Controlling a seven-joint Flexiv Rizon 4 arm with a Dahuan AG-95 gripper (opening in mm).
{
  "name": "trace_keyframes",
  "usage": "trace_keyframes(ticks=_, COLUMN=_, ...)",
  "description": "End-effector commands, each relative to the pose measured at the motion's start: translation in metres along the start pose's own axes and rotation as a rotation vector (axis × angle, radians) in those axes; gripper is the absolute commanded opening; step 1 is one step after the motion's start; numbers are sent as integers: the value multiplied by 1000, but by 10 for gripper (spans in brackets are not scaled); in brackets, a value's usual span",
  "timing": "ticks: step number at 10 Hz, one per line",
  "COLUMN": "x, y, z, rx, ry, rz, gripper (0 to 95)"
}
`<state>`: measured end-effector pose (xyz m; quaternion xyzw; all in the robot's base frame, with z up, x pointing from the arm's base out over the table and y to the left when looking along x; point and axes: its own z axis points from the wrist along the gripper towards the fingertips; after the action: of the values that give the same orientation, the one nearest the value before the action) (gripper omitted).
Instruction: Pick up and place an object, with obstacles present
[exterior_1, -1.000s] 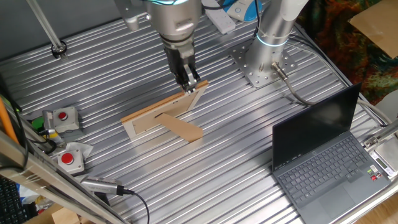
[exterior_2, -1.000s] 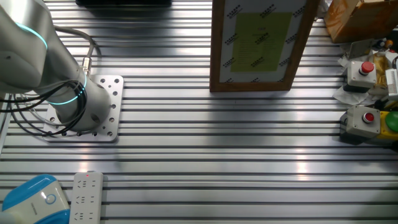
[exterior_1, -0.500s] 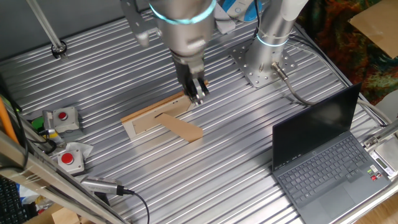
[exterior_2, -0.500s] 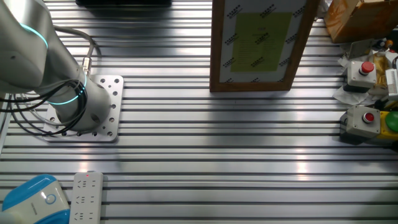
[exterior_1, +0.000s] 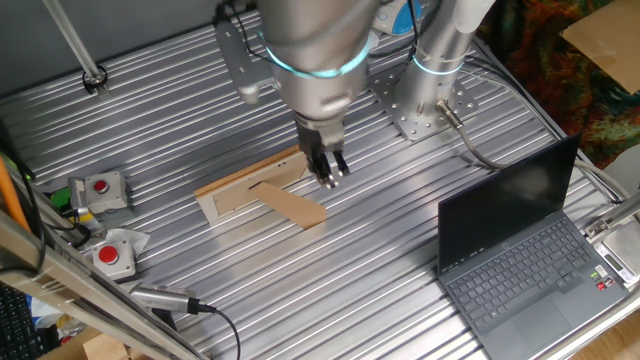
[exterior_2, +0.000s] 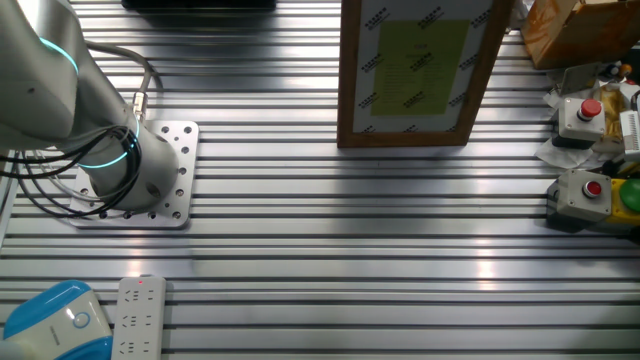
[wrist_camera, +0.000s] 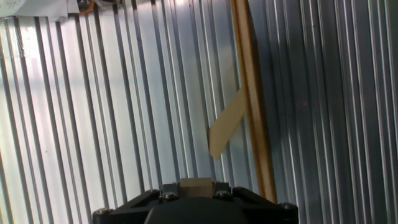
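Observation:
My gripper (exterior_1: 331, 176) hangs just right of the picture frame's right end, above the table. In the hand view its jaws are shut on the tiny light-tan wooden block (wrist_camera: 196, 186), which shows between them at the bottom edge. The light-wood picture frame (exterior_1: 250, 185) stands on the table with its brown cardboard stand flap (exterior_1: 293, 207) out in front. In the hand view the frame (wrist_camera: 252, 99) appears edge-on with the flap (wrist_camera: 225, 124) to its left. The other fixed view shows the frame's front (exterior_2: 415, 70); the gripper is out of that view.
An open dark grey laptop (exterior_1: 530, 250) sits at the right. Red-button boxes (exterior_1: 100, 190) lie at the left edge and show in the other fixed view (exterior_2: 585, 190). The arm's base (exterior_1: 425, 105) stands at the back. A power strip (exterior_2: 138, 315) lies near the base.
The gripper has moved right and toward the front, from over the frame's right end to just past it, still holding the block. The frame has not moved.

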<state>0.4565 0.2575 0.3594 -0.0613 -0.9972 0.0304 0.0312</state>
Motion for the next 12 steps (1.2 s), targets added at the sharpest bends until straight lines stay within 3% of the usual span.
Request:
trace_keyframes(ticks=1, x=2, y=4, z=6, rx=-1, ry=-10, rz=4, gripper=0)
trace_keyframes(ticks=5, x=3, y=11, z=26, rx=3, ry=-33, rz=11, gripper=0)
trace_keyframes(ticks=8, x=5, y=15, z=51, rx=21, ry=-63, rz=8, gripper=0)
trace_keyframes(ticks=12, x=9, y=20, z=74, rx=30, ry=-85, rz=9, gripper=0)
